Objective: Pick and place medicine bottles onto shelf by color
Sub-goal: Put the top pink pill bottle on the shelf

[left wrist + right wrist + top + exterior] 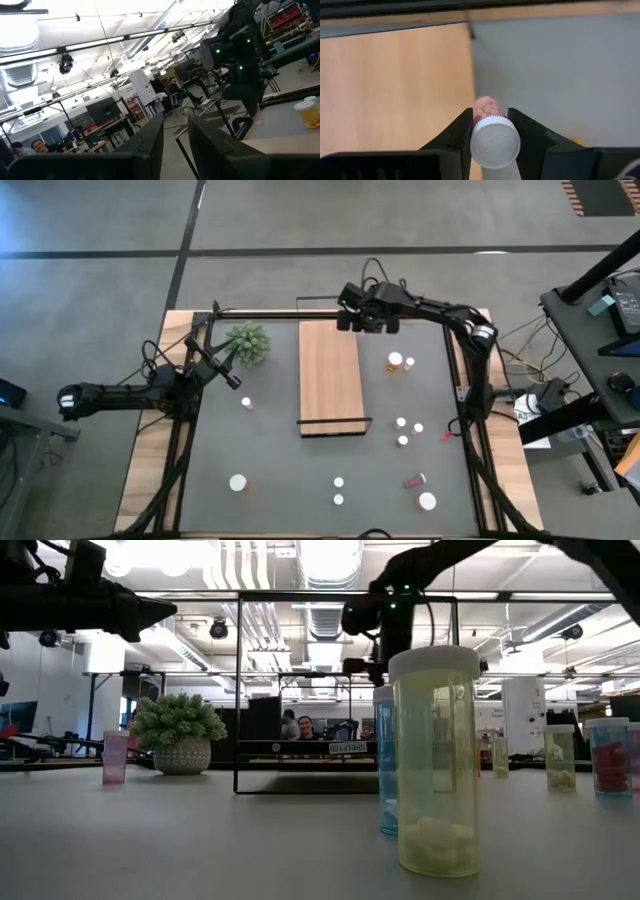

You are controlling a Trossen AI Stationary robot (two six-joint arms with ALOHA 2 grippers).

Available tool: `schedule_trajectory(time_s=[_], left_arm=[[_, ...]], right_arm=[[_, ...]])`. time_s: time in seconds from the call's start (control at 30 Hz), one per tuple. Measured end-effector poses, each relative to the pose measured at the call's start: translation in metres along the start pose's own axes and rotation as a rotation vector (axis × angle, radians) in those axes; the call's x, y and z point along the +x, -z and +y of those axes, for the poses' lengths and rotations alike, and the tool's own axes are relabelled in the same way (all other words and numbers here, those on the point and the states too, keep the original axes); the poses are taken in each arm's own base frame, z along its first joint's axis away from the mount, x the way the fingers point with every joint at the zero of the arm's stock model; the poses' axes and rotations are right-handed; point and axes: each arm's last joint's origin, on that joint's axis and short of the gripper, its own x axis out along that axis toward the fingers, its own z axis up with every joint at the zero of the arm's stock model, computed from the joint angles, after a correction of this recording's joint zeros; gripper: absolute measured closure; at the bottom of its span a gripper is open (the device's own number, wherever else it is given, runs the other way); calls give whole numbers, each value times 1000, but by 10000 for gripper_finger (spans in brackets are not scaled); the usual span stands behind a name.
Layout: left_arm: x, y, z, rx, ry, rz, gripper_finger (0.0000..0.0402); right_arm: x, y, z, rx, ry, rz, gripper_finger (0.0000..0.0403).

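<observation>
The light-wood shelf (330,375) lies flat mid-table. My right gripper (348,318) hovers over its far right edge, shut on a pink bottle (487,107) with a white cap; it also shows in the low view (385,650). My left gripper (230,373) is open and empty, high up beside the green plant (248,342). Other bottles stand on the grey table: an orange one (396,361), a pink one (247,403), several white-capped ones (403,430). My right gripper pinches the bottle's pink body between its two fingers (457,135), one on each side. The fingers come from above, pointing down. The bottle hangs cap up, its pink body below, clear above the shelf's right edge (470,75).
A pink bottle (414,480) lies on its side at the near right, with more bottles by the near edge (339,490), (238,482). A yellowish bottle (434,760) and a blue one (385,760) stand close in the low view. A black wire rail (334,422) closes the shelf's near end.
</observation>
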Motion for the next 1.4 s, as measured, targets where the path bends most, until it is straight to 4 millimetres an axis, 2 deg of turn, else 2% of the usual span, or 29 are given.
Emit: schedule_trajectory(time_s=[0.67,0.93,1.17,1.4], left_arm=[[0,0,0,0,1,0,330],[0,0,0,0,0,0,330],[0,0,0,0,1,0,330],[0,0,0,0,0,0,330]], right_arm=[[23,-12,68,-247,-25,37,303],[31,-11,81,-254,-45,30,303],[41,-9,84,-293,-52,50,303],[42,-10,86,-318,-68,37,303]])
